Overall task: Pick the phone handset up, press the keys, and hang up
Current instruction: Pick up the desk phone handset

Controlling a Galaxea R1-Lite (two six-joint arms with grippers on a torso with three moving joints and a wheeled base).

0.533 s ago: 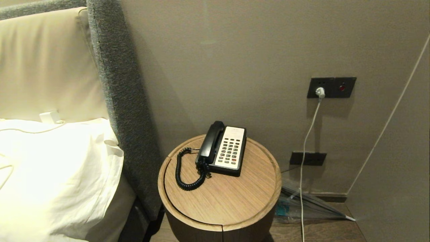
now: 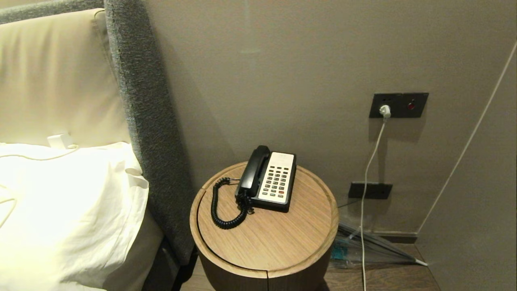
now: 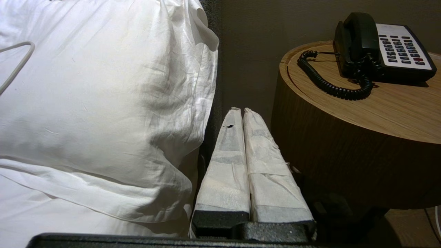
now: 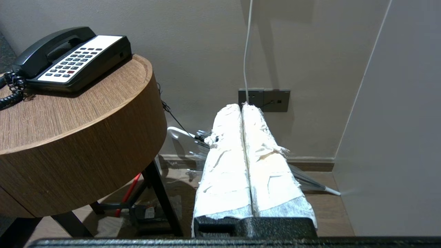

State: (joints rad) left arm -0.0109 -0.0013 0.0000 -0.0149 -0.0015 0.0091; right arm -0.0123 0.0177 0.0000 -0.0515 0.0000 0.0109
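Note:
The black phone handset (image 2: 252,169) rests in its cradle on the left side of the phone base, on a round wooden side table (image 2: 274,242). Its coiled cord (image 2: 220,206) loops over the tabletop to the left. The keys (image 2: 276,182) form a grey grid with one red button on the white faceplate. Neither arm shows in the head view. My left gripper (image 3: 242,109) is shut and empty, low between the bed and the table, with the handset (image 3: 358,34) ahead and above. My right gripper (image 4: 242,105) is shut and empty, low to the right of the table, the keys (image 4: 74,62) up to its left.
A bed with a white pillow (image 2: 68,210) and a grey headboard (image 2: 149,133) stands left of the table. On the wall at right a white cable (image 2: 365,190) hangs from a socket panel (image 2: 398,105). A clear umbrella (image 2: 371,242) lies on the floor by the wall.

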